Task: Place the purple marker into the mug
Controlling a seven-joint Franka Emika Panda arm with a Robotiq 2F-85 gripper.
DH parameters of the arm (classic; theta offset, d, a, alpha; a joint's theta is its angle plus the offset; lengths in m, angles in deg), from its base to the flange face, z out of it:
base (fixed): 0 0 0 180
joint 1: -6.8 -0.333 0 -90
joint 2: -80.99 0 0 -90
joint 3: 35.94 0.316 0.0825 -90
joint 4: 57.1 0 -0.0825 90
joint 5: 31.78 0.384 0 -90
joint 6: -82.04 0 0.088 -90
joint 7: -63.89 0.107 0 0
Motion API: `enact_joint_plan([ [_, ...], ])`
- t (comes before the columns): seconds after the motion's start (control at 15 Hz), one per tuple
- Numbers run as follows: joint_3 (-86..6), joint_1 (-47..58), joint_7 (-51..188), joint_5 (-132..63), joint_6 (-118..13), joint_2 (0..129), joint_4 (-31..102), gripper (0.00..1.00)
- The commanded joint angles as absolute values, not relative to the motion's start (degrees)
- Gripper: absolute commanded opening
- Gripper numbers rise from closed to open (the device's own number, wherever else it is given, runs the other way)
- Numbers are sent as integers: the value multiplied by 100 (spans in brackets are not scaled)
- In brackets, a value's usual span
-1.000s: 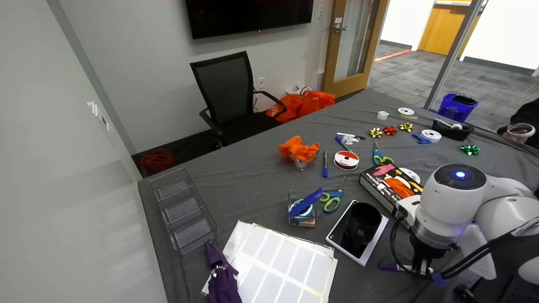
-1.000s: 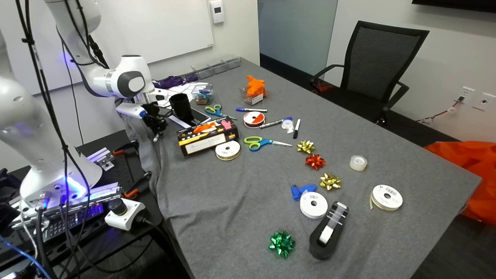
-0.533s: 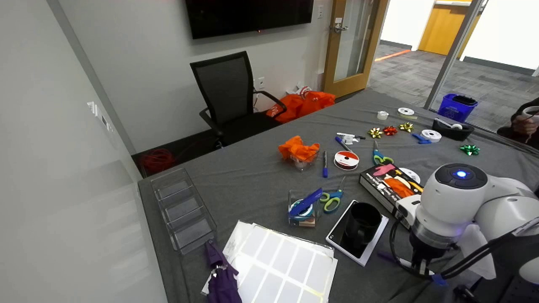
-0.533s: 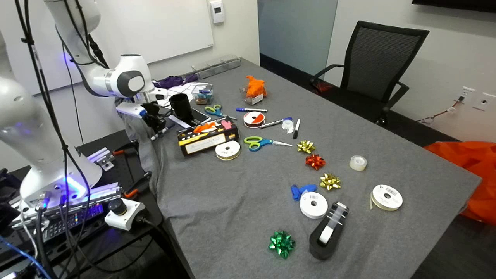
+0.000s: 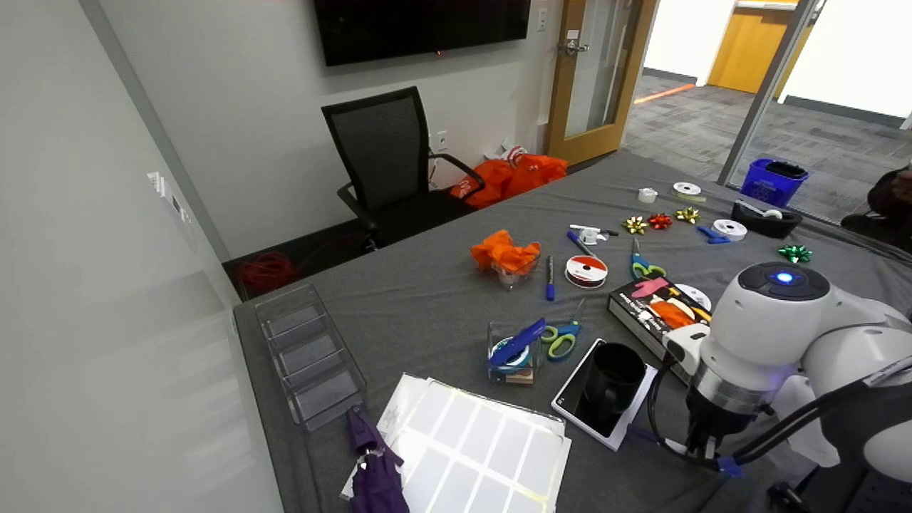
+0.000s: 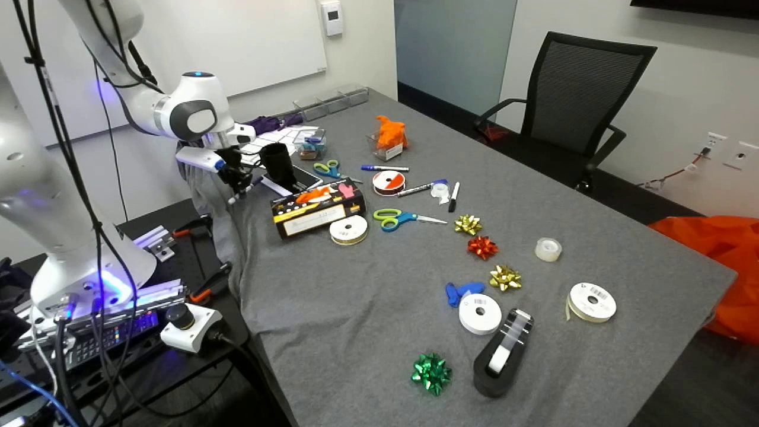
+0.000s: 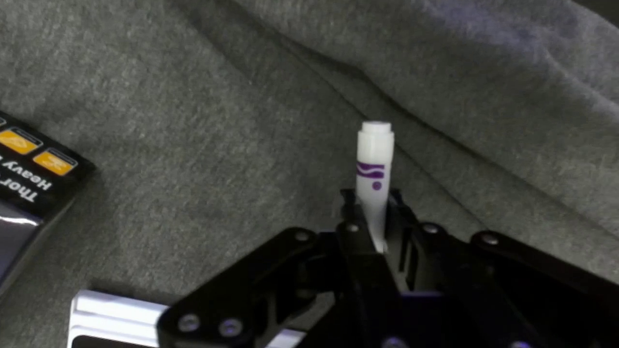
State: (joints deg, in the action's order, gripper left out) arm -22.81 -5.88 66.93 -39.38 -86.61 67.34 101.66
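The purple marker has a white body with a purple print and a purple cap. My gripper is shut on its white body, and the marker sticks out beyond the fingertips. The marker's white end shows in an exterior view, and it seems slightly above the table. Its cap end points toward the black mug and is partly behind a cable. The mug stands upright on a flat white box with a black top. It also shows in an exterior view. The mug is out of the wrist view.
A glove box lies just beyond the mug, near the wrist. Scissors and a clear bin with blue items are beside the mug. White label sheets, a purple umbrella and a divided clear tray lie farther off.
The gripper has risen a little with the marker in it. The marker, flat on the table one second ago, has swung slightly and come up. The mug has not moved.
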Motion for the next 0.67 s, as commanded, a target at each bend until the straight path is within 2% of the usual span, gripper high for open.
enact_joint_plan([
  [0.0,-1763,-230,6033,-3324,-8219,7195,10245,4],
  [0.33,-1297,-177,4898,-2265,-7900,7822,10258,4],
  [0.6,-1178,-579,3757,-821,-7574,8579,10281,4],
])
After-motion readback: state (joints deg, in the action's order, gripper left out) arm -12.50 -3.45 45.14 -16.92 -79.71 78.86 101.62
